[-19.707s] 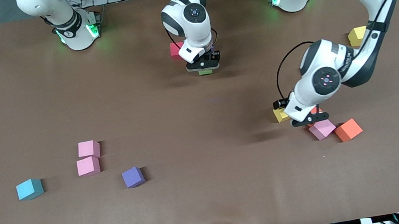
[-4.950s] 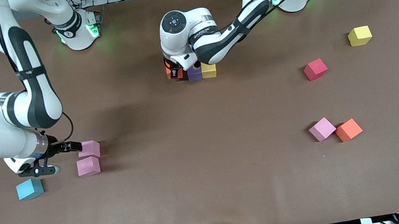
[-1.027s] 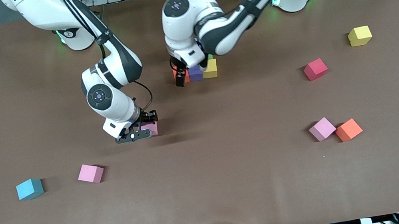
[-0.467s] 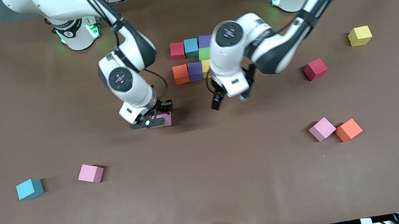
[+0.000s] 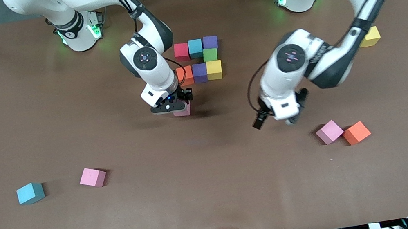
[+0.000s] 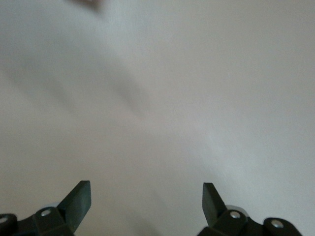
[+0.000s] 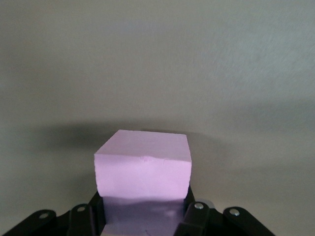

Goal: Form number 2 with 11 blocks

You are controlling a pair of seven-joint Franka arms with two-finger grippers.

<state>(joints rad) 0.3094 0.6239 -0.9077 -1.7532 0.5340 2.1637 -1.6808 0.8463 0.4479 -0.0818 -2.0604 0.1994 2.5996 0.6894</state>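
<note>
Glossy white arms, dark grey joints, black cables (green-lit bases), black hands.

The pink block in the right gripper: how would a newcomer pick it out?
Find the cluster of seven blocks near the arms' bases. Just nearer the camera, the right gripper is shut on a pink block. It is the only block that is gripped; the other pink blocks lie loose on the table.

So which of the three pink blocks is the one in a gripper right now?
The pink block clamped in the right gripper, over the table just in front of the orange block. The other two pink ones lie loose well back from the front edge.
</note>
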